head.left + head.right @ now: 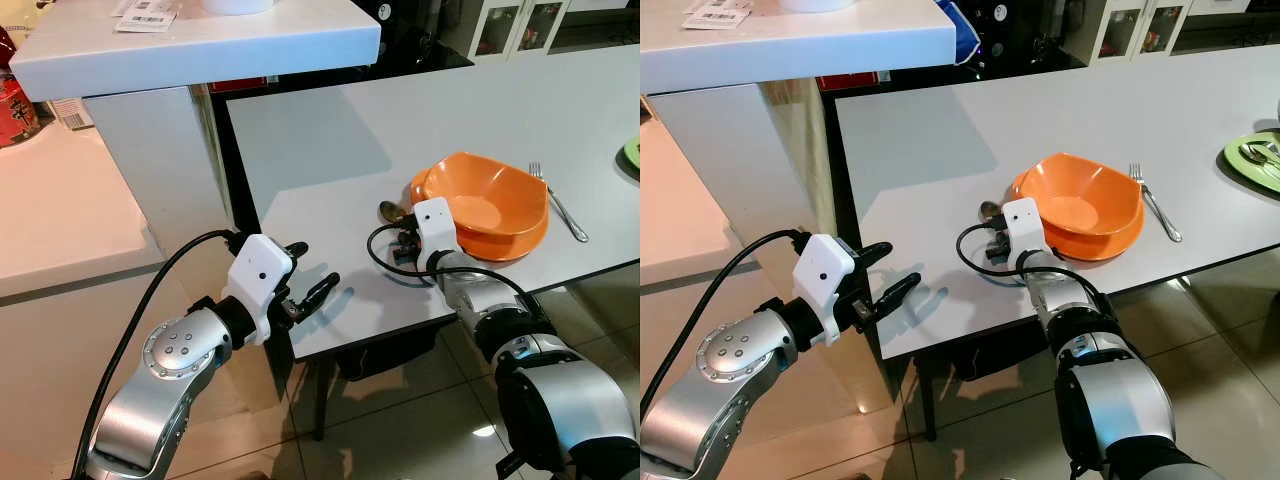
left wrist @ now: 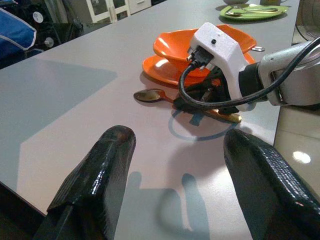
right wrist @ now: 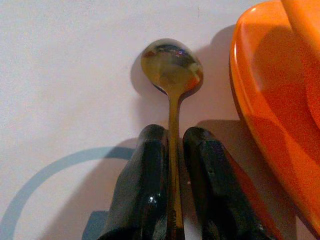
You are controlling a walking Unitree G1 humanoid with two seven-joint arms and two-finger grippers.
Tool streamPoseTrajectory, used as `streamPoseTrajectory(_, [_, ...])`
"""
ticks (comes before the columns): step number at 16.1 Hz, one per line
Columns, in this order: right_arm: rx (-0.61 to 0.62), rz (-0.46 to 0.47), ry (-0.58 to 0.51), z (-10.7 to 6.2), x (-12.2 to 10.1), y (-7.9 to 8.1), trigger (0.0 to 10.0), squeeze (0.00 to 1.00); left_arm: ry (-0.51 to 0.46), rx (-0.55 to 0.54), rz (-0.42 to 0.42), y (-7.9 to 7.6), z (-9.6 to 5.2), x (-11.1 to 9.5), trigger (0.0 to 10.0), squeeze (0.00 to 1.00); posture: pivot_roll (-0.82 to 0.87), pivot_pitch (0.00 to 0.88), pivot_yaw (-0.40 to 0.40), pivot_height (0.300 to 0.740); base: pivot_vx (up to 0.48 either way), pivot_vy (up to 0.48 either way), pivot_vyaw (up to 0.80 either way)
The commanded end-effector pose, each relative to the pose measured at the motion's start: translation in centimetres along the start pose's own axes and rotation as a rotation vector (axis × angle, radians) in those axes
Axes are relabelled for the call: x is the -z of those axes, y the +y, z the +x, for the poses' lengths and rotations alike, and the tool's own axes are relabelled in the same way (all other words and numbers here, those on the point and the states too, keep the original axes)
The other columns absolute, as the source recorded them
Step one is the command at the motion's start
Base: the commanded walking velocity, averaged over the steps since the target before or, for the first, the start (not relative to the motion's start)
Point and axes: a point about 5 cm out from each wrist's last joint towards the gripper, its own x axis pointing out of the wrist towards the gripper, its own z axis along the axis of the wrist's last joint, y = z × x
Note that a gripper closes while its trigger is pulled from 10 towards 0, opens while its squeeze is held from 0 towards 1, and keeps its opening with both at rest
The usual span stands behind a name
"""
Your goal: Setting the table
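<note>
pinching the handle of a spoon (image 3: 172, 75) between its two black fingers, the right gripper (image 3: 173, 180) has its jaws closed tight on the thin metal, low over the table (image 1: 330, 140). the spoon's bowl points away from the wrist and seems to lie flat on the surface, just beside the rim of an orange plate (image 2: 160, 67). whether the handle is lifted off the table cannot be told.

an orange bowl (image 1: 487, 200) sits on that plate, and a fork (image 1: 558, 203) lies on the table on the bowl's far side from the spoon. a pale blue ring (image 2: 200, 131), the cable's shadow on the tabletop, lies under the right wrist.

the left gripper (image 1: 310, 285) hangs off the table's near corner with its jaws wide apart and nothing between them.

judging by the layout, this setting looks nearly done: plate, bowl and fork are down, and the spoon seems to be the last piece, yet to be released. a green plate (image 1: 1255, 160) with cutlery on it lies further along the table.
</note>
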Motion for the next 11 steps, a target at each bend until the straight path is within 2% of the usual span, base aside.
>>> streamPoseTrajectory(1, [-0.01, -0.003, 0.001, 0.1, -0.5, 0.2, 10.0, 0.91, -0.01, 0.012, 0.01, -0.1, 0.0, -0.5, 10.0, 0.0, 0.06, 0.048, 0.032, 0.74, 0.0, 0.0, 0.0])
streamPoseTrajectory(2, [-0.01, 0.001, 0.001, 0.1, -0.5, 0.2, 10.0, 1.0, -0.01, 0.01, 0.01, -0.1, 0.0, -0.5, 10.0, 0.0, 0.06, 0.047, 0.031, 0.74, 0.0, 0.0, 0.0])
streamPoseTrajectory(4, [-0.01, 0.006, -0.002, 0.2, -0.6, 0.2, 10.0, 1.0, -0.011, 0.007, 0.011, -0.1, 0.0, -0.5, 10.0, 0.0, 0.06, 0.043, 0.03, 0.74, 0.0, 0.0, 0.0])
streamPoseTrajectory(7, [-0.031, -0.046, -0.134, -0.1, -2.4, 0.2, 10.0, 1.0, -0.029, -0.054, 0.026, 0.5, -0.3, -0.9, 10.0, 0.0, 0.06, 0.038, 0.022, 0.74, 0.0, 0.0, 0.0])
streamPoseTrajectory(8, [-0.056, -0.08, -0.248, -0.6, -3.5, 0.6, 10.0, 0.0, -0.074, -0.124, 0.023, 1.0, -0.5, -1.5, 10.0, 0.0, 0.06, 0.034, 0.019, 0.74, 0.0, 0.0, 0.0])
streamPoseTrajectory(10, [-0.085, -0.106, -0.359, -2.2, -4.4, 1.0, 10.0, 0.0, -0.117, -0.183, 0.009, 1.3, -0.9, -2.2, 10.0, 0.0, 0.06, 0.03, 0.012, 0.74, 0.0, 0.0, 0.0])
streamPoseTrajectory(11, [-0.075, -0.022, -0.405, -4.6, -4.8, 1.4, 10.0, 0.0, -0.107, -0.2, 0.019, 1.1, -1.6, -2.1, 10.0, 0.0, 0.05, 0.026, 0.005, 0.74, 0.0, 0.0, 0.0])
